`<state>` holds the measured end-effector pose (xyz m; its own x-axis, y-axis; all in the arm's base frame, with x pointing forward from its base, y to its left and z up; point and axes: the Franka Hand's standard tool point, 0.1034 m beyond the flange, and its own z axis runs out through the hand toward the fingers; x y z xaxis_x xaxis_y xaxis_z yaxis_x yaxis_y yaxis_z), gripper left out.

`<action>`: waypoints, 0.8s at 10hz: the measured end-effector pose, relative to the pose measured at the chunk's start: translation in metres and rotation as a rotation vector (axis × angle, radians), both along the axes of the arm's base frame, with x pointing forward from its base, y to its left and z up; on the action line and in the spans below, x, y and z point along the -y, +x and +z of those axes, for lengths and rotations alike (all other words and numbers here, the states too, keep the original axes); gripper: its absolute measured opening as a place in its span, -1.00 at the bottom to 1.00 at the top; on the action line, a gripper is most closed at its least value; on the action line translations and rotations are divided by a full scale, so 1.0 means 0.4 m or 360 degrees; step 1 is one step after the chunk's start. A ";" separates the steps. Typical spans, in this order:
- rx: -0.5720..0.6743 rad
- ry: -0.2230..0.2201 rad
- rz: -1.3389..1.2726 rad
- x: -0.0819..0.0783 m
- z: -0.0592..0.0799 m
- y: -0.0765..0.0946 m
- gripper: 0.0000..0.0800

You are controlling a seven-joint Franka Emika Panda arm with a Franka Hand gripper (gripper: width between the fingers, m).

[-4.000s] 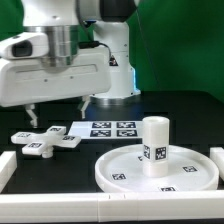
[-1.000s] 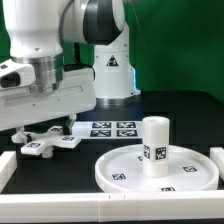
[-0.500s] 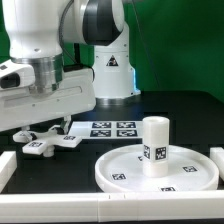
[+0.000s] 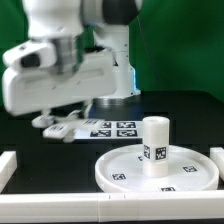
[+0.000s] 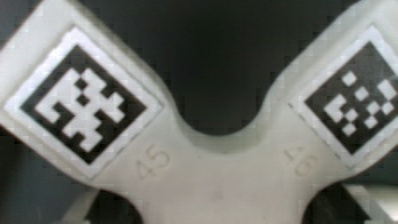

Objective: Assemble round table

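- We see the two-finger gripper [image 4: 58, 117] apparently clamped on the white plastic cross-shaped foot piece with square black-and-white tags [image 4: 66, 126], though blur hides the contact
- The foot piece seems to hang clear of the black table [image 4: 190, 115], at ten o'clock from the large white rimmed round disc [image 4: 125, 162]
- The short thick white cylinder leg [image 4: 155, 145] stands upright at the disc's centre
- We judge that a tilted or slipping foot could topple the leg or miss its top
- Open table lies at twelve o'clock of the disc
- The thin flat white marker board [image 4: 112, 128] lies near the foot
- Plain white straight bars [image 4: 8, 165] close off nine and six o'clock
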<state>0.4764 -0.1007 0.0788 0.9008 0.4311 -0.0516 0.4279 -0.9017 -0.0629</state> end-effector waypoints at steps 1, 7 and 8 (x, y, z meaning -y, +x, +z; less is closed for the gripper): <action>-0.0005 0.0005 -0.0025 -0.040 0.043 0.015 0.11; -0.0016 0.0013 -0.0083 -0.121 0.109 0.071 0.11; -0.0032 0.0019 -0.0129 -0.154 0.129 0.085 0.11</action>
<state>0.5105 -0.0393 0.1303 0.9317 0.3573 -0.0653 0.3519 -0.9325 -0.0815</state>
